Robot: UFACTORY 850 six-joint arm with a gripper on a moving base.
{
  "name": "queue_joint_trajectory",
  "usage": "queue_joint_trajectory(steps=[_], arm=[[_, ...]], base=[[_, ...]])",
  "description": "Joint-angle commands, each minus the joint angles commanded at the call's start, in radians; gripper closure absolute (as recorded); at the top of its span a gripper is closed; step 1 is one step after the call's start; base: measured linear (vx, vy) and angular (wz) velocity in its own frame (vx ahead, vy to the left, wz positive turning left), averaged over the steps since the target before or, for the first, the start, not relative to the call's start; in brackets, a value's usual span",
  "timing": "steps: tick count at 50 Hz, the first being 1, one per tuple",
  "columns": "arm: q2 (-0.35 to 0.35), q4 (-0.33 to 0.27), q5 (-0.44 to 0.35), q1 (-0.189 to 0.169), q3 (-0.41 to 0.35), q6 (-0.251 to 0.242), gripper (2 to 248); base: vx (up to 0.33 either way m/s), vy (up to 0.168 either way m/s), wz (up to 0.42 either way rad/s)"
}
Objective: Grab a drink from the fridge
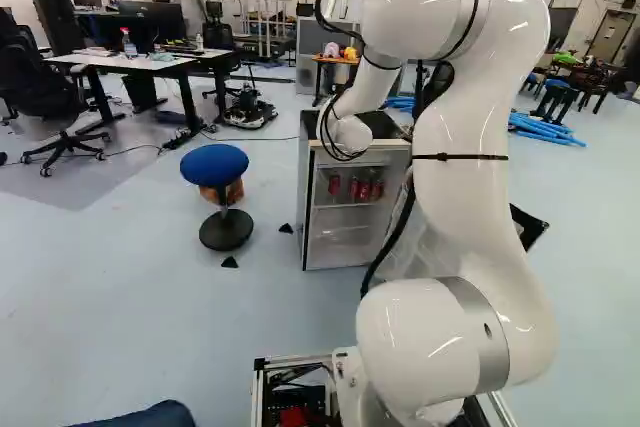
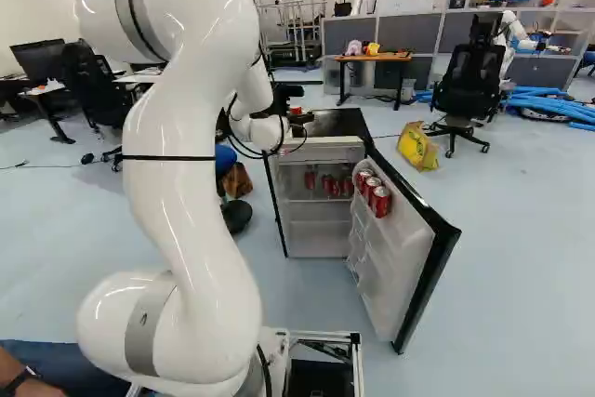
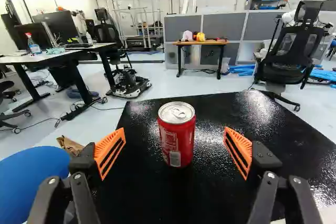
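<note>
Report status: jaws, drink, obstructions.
Orange-padded black jaws open. Red cylindrical metal can upright on glossy black fridge top, gap either side. Nothing visible in the way.

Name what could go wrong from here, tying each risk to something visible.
The red can stands between the gripper's open fingers, touching neither: an uneven close might tip it. The fridge top looks flat and rimless, so a toppled can could roll off. The fridge door stands open; a bump might shake loose its cans.
</note>
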State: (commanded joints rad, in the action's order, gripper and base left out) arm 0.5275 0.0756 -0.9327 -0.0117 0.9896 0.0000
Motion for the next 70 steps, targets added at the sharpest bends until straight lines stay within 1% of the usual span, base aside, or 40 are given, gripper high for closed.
queue_joint_trajectory(steps=[10, 23, 44, 54, 70], arm=[[-0.046, 0.000, 0.000, 0.006, -0.060, 0.000, 3], [-0.105, 0.000, 0.000, 0.005, -0.135, 0.000, 3], [-0.213, 0.000, 0.008, -0.017, -0.250, 0.000, 3], [-0.275, 0.000, 0.047, -0.034, -0.299, 0.000, 3], [-0.374, 0.000, 0.146, -0.067, -0.371, 0.000, 3]], base=[[0.000, 0.000, 0.000], [0.000, 0.000, 0.000], [0.000, 0.000, 0.000], [0.000, 0.000, 0.000], [0.000, 0.000, 0.000]])
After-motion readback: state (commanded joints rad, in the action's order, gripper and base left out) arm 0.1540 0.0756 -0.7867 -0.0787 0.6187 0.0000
